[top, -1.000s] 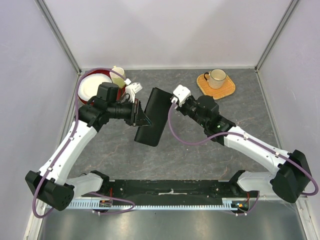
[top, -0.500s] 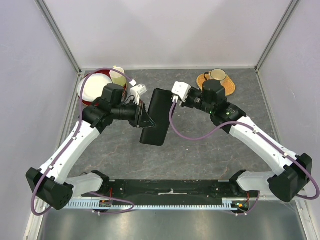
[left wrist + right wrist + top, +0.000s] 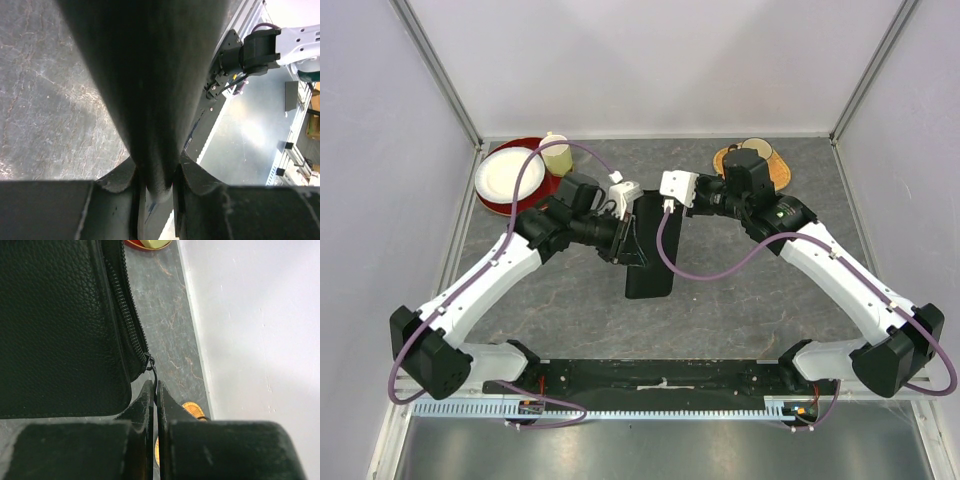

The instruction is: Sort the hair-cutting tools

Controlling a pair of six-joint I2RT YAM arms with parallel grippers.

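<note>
The hair-cutting tools are hidden from every view. A black rectangular zip case is held between both arms at the table's middle. My left gripper is shut on the case's left edge, and the left wrist view shows the case pinched between the left gripper's two fingers. My right gripper is at the case's far end. In the right wrist view the right gripper is shut on the small zipper pull at the corner of the case.
A white plate on a red plate and a yellow-green cup stand at the back left. A mug on an orange mat sits at the back right, close behind my right arm.
The left gripper has carried the case to the right, and the case has swung from slanted to nearly straight. The right arm's elbow has swung towards the back; its gripper stays on the pull.
</note>
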